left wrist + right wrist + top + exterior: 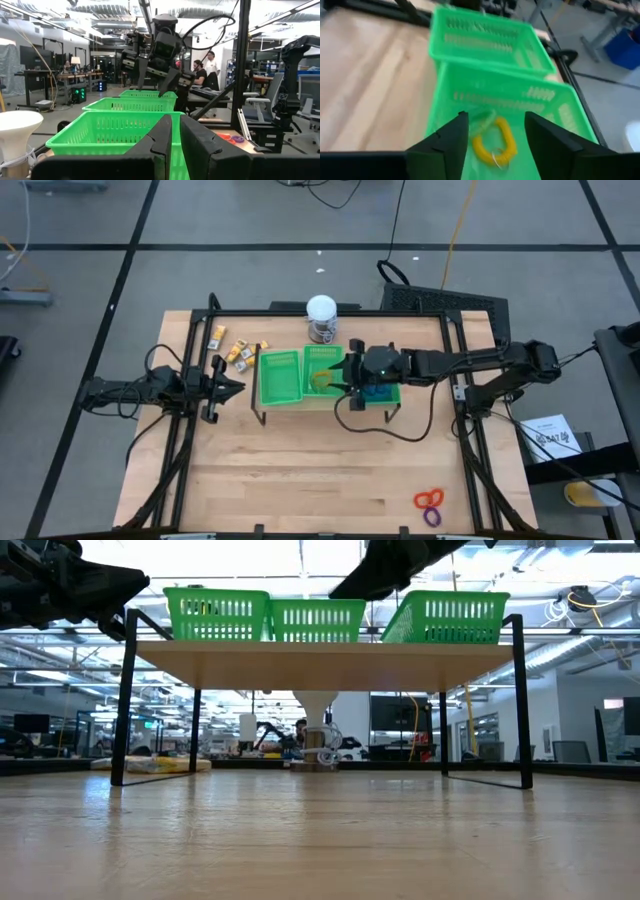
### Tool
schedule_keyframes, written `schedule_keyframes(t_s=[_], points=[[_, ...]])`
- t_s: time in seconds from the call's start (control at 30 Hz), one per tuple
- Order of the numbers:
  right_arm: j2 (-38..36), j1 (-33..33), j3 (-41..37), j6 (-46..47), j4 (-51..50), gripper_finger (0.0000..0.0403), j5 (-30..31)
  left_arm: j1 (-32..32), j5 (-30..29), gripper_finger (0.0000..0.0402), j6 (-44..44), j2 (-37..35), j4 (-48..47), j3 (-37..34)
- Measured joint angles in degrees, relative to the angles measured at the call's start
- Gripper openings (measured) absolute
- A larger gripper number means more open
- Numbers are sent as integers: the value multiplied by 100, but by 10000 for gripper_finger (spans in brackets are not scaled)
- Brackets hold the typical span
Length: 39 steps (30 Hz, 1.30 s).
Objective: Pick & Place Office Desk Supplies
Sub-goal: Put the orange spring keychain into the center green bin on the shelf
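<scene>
Three green baskets stand side by side on a raised black-legged shelf (330, 662). My right gripper (495, 132) is open and empty just above the middle basket, where a yellow coiled ring (496, 144) lies on the floor between and below its fingers. It also shows in the left wrist view (152, 85). My left gripper (175, 137) is shut and empty, level with the baskets' left end (235, 387). Small yellow-and-white blocks (236, 352) lie on the table behind it. An orange and a purple ring (430, 506) lie near the front right.
A white-topped round jar (321, 317) stands behind the baskets. Something blue (380, 393) shows in the right basket under my right arm. Black frame rails (190, 420) run along both table sides. Bare wood lies in front of the shelf (320, 470).
</scene>
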Motion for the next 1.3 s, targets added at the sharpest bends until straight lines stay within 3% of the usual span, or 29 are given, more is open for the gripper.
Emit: schedule_keyframes(t_s=[0.5,0.93,1.13,1.3], points=[[-76,175,0,-35,-773,177,521,0,-2,45,0,-2,0,0],[-307,254,4,-125,-821,172,512,1,0,45,0,-1,-1,0],[-691,476,-4,-128,-1078,173,516,1,-1,45,0,-1,0,0],[-1391,1136,-2,255,-1575,171,512,2,-2,45,0,0,0,0]])
